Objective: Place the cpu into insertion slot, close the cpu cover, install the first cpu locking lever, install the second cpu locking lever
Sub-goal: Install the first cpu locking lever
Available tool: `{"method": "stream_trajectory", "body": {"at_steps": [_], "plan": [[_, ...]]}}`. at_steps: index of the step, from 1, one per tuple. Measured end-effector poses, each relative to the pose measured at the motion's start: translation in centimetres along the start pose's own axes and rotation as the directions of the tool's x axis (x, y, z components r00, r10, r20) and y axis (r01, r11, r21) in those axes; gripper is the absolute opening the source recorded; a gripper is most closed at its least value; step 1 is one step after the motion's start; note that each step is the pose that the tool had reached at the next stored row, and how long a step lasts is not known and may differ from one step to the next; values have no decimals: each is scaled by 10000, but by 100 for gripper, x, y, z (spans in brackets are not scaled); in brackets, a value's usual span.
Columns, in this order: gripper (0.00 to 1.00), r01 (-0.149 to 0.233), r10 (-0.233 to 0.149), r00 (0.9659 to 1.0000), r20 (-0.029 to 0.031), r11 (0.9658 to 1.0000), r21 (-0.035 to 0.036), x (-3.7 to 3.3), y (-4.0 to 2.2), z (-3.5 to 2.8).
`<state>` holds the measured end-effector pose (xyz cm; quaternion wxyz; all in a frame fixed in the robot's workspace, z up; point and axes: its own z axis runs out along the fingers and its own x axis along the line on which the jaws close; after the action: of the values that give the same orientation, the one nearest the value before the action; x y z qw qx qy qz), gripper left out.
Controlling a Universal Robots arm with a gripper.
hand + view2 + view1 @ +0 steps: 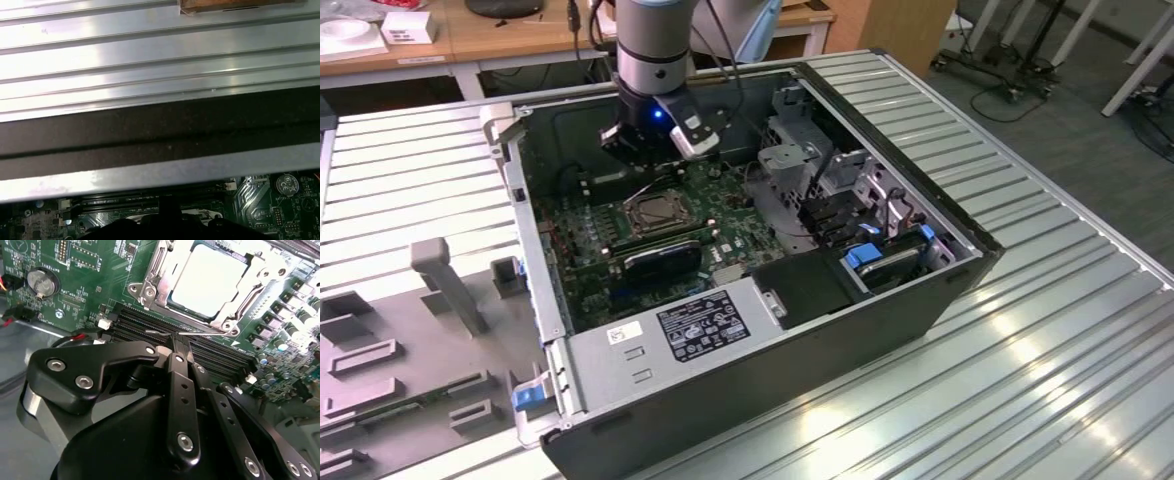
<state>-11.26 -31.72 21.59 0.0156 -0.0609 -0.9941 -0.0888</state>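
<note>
Silvery-grey and washed out by glare, the small flat square cpu [210, 277] sits in the square dark insertion slot [651, 212] on the green circuit board [85, 295]; nothing on its top surface can be made out. The thin silver metal cpu cover [159, 270] lies flat around it, and part of its frame is cut off by the picture edge in the second wrist view. The black gripper [175, 339] has its fingers drawn together, with the tips at a thin silver wire locking lever [202, 332] just beside the socket. Whether the lever is pinched between them or merely passes behind cannot be told. In the first wrist view the black computer case wall [150, 135] and the ribbed metal table [150, 60] hide most of the board.
</note>
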Motion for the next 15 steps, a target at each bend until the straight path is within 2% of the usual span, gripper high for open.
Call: {"method": "stream_trajectory", "body": {"at_steps": [7, 15], "plan": [[11, -516, 516, 9986, 91, 9987, -24, -2, -13, 31], [11, -1102, 1103, 9937, 195, 9939, -47, -4, -23, 75]]}}
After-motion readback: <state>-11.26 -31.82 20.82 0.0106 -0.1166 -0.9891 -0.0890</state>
